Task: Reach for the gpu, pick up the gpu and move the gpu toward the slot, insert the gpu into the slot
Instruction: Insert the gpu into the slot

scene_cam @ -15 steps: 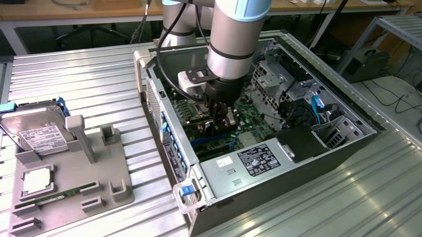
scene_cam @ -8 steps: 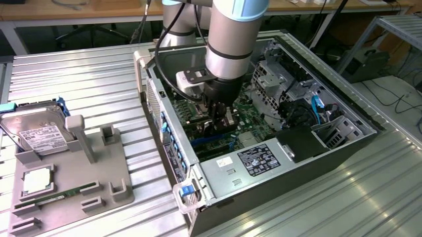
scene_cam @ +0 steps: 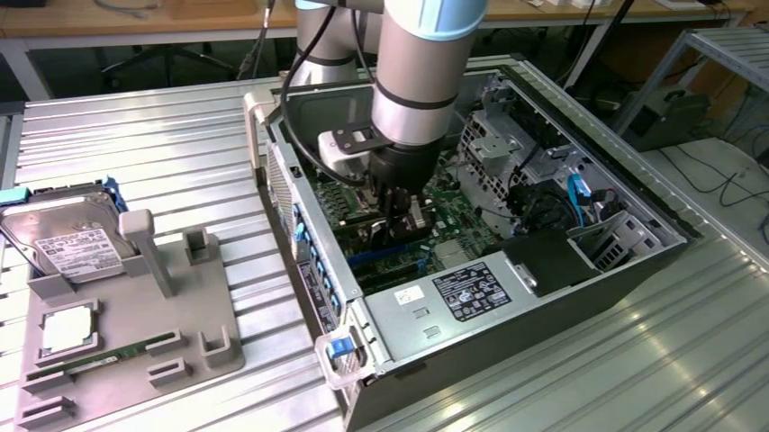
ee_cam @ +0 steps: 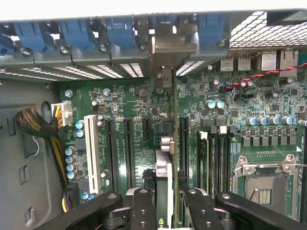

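The gpu [ee_cam: 164, 158] appears edge-on in the wrist view, a thin dark card standing on edge over the green motherboard [ee_cam: 129, 96], its silver bracket [ee_cam: 165, 50] against the case's rear wall. My gripper [ee_cam: 166, 194] is shut on the gpu, with a black finger [ee_cam: 143, 208] on each side of it. In the exterior view the gripper [scene_cam: 406, 236] is deep inside the open computer case [scene_cam: 360, 297], holding the gpu [scene_cam: 419, 220] just above the blue slot [scene_cam: 387, 256]. In the wrist view the card hides the slot beneath it.
Black expansion slots [ee_cam: 128, 148] and a white one [ee_cam: 92, 151] flank the card; memory slots [ee_cam: 216, 153] and the CPU socket [ee_cam: 264, 184] lie beside. Blue latches [ee_cam: 120, 33] line the rear wall. A grey fixture [scene_cam: 132, 333] at the exterior view's left holds a hard drive [scene_cam: 72, 243].
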`<state>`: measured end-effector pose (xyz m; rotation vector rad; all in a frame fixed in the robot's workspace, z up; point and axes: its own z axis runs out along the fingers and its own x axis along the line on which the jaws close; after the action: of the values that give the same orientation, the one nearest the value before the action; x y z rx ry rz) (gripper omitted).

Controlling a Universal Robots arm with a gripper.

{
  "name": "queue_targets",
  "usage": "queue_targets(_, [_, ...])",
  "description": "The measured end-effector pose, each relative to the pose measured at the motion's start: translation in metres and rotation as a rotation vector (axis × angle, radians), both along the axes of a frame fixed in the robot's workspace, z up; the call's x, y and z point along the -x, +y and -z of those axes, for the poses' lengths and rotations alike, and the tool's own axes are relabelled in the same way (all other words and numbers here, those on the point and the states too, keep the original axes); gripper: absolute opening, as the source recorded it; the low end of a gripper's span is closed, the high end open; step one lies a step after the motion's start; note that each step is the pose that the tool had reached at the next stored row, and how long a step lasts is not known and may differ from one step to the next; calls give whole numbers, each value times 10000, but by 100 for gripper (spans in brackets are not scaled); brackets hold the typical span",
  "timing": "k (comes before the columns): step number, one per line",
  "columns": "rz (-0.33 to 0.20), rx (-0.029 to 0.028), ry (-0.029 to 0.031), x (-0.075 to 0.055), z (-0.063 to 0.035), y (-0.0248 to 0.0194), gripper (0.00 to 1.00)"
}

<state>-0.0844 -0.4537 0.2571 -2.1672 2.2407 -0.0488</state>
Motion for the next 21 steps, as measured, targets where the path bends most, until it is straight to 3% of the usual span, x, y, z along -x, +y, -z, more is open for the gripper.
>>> queue_targets(14, [-13,-1,-1,17,3,0,27])
queue_targets(18, [-13,-3,149,9,4,0,27])
queue_targets(21, [-13,-1,168,9,3,0,27])
